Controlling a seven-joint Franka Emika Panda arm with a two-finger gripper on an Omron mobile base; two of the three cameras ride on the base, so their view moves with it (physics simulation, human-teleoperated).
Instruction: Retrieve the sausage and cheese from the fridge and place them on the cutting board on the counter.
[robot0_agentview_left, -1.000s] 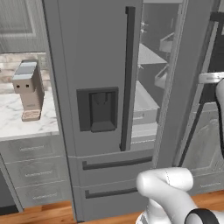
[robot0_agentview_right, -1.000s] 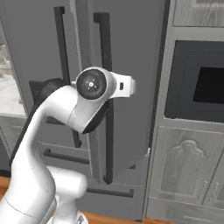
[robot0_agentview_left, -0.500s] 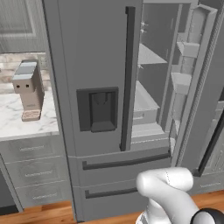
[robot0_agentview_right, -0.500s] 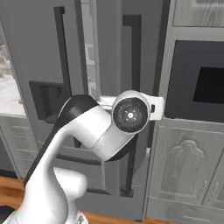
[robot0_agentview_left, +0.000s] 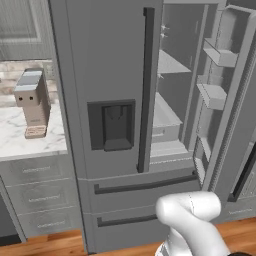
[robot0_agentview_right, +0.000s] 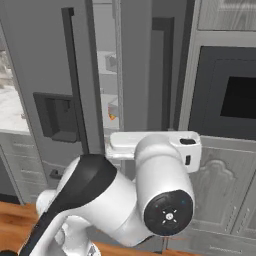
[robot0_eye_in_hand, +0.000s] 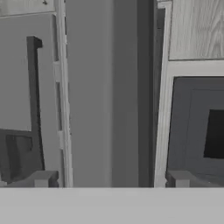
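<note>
Fridge (robot0_agentview_left: 110, 75) right door swung open.
I see my end effector (robot0_eye_in_hand: 109, 181) level, fingers spread wide on nothing, pointing at the open door's edge (robot0_eye_in_hand: 127, 96).

The fridge (robot0_agentview_left: 115, 75) is rendered in flat mid grey, with its long handle (robot0_agentview_left: 146, 90) and dispenser recess (robot0_agentview_left: 112, 125) in near black. The counter (robot0_agentview_left: 20, 137) is shown in white marble veined with grey, over grey drawer fronts (robot0_agentview_left: 37, 172). A grey-and-tan appliance (robot0_agentview_left: 32, 100) is seen at its back edge. The floor (robot0_agentview_left: 45, 245) is coloured orange-brown wood.
</note>
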